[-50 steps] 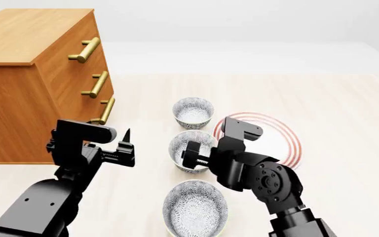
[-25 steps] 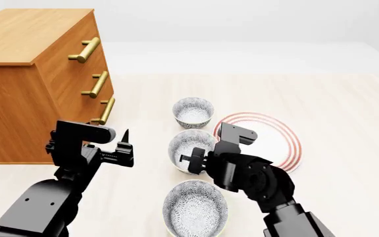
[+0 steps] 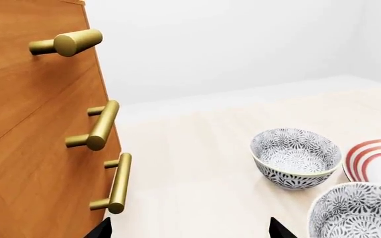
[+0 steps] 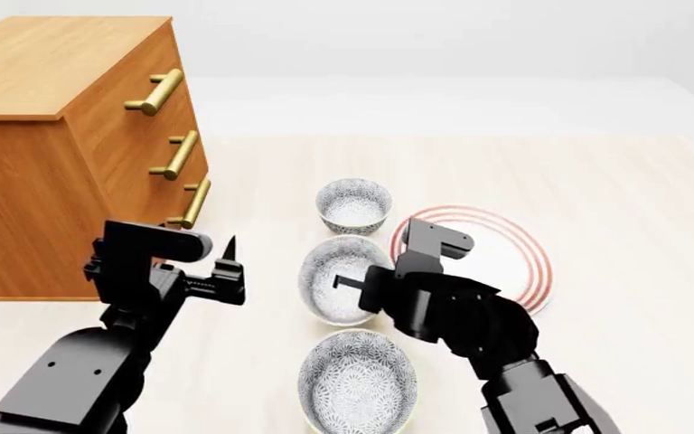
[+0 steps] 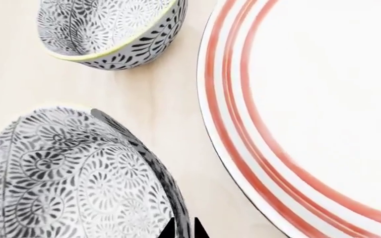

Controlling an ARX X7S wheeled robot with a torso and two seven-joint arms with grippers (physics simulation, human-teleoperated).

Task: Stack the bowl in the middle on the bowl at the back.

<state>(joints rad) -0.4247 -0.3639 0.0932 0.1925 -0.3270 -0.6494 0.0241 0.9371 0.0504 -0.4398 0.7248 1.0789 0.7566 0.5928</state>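
Where three lace-patterned bowls stand in a row on the pale wooden floor, the items read as follows.

Bowl in the middle: white with fine grey-blue lace, tilted with its opening turned toward the camera in the head view, between the back and front bowls and just left of the plate. Its rim on the plate side sits between the fingertips of the right gripper; the wrist view shows the two dark tips pressed close together on that rim, one inside and one outside.

Bowl at the back: same pattern, upright, apart from the middle one, with bare floor showing between them (a yellowish rim edge shows in the right wrist view).

Front bowl: same pattern, upright, nearest the robot.

Plate: flat, white with red rings, lying right of the back and middle bowls, partly covered by the right arm.

Left gripper: hovers off to the left, near the dresser, well apart from the bowls, holding nothing; its two tips sit wide apart at the edge of its own wrist view.

Dresser: wooden, three brass bar handles on its drawer fronts, standing at far left.
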